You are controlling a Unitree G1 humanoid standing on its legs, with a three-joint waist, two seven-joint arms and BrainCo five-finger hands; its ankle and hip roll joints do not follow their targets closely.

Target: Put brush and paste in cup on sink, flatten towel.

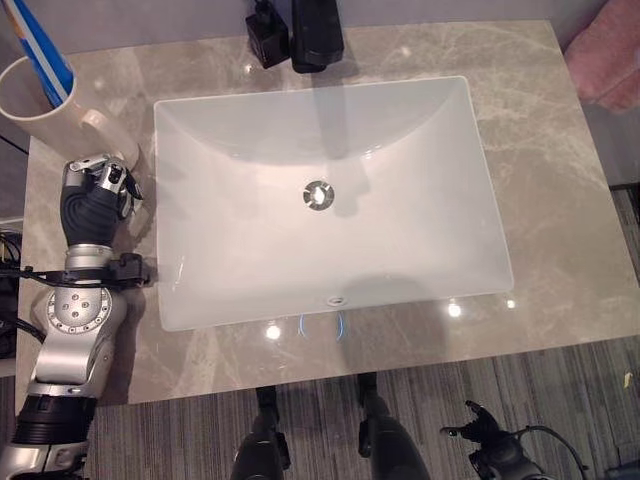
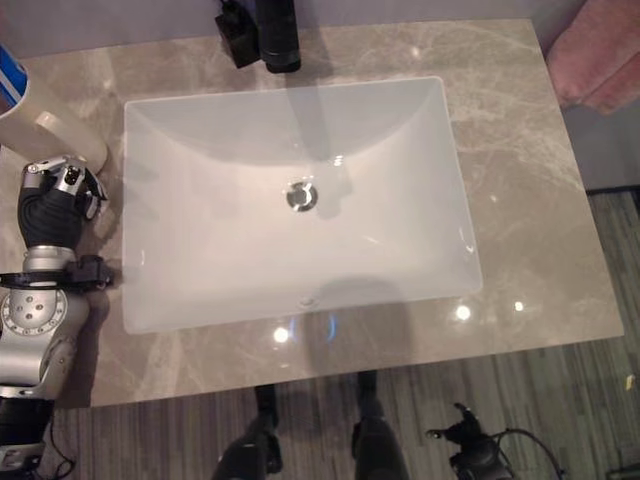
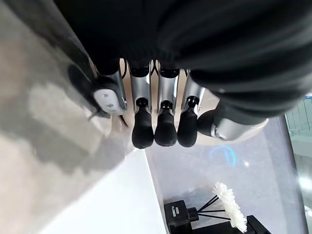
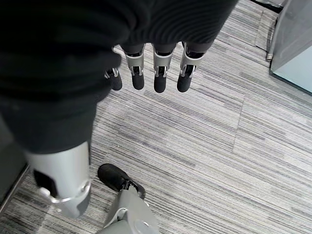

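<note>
A white cup point(image 1: 45, 110) stands on the counter's far left corner with a blue and white paste tube point(image 1: 45, 55) upright in it. My left hand point(image 1: 97, 190) hovers just above the counter just in front of the cup, beside the basin's left edge; its fingers point(image 3: 165, 126) hang relaxed and hold nothing. A pink towel point(image 1: 605, 60) lies bunched off the counter's far right corner. My right hand point(image 1: 478, 435) hangs low over the floor in front of the counter, with its fingers point(image 4: 158, 73) straight and empty.
A white rectangular sink point(image 1: 200, 280) takes up the middle of the grey marble counter point(image 1: 545, 170), with a drain point(image 1: 318, 195) at its centre. A black tap point(image 1: 316, 35) and a small black box point(image 1: 266, 40) stand behind it.
</note>
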